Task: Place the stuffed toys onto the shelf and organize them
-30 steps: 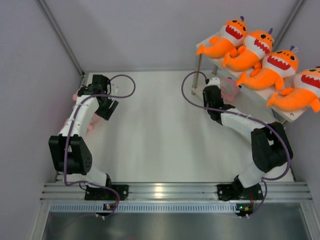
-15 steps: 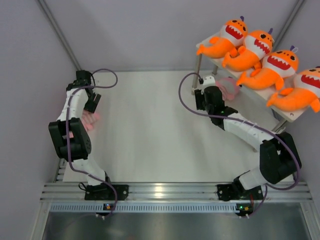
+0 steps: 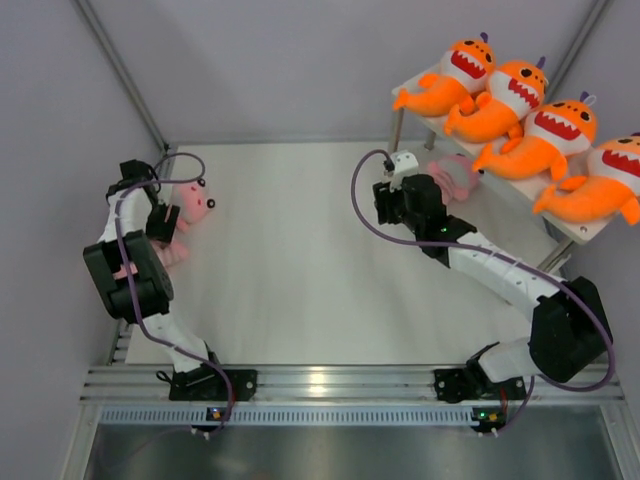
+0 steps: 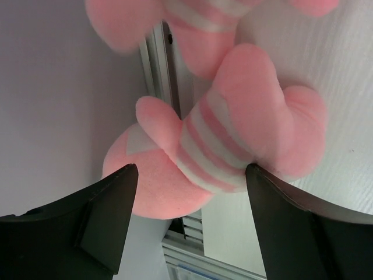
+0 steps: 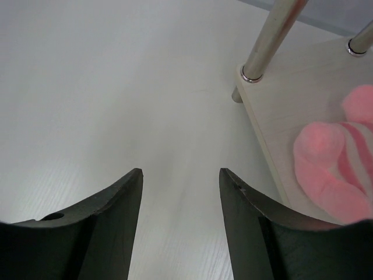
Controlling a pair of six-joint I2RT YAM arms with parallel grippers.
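Left gripper [image 4: 191,170] agape facing pink plush [image 4: 245,116], seemingly untouched | right gripper [image 5: 180,172] parted, empty

white table [image 3: 300,260], flat, walled in grey on three sides. carries a two-board shelf [image 3: 578,232] at the far right corner, standing on thin metal legs [image 5: 274,35]. top board: four orange sharks [image 3: 540,140] lying in one row along its length, side by side, touching, red mouths up. lower board [image 5: 291,111]: one pink striped plush [image 5: 338,169] near the end by the legs, flat on the wood, just inside the edge. on the table itself, at the far left edge: other pink plush [image 3: 190,203], against the wall, partly over the metal edge rail [image 4: 158,76]. looks like two pieces there, cannot tell for sure.
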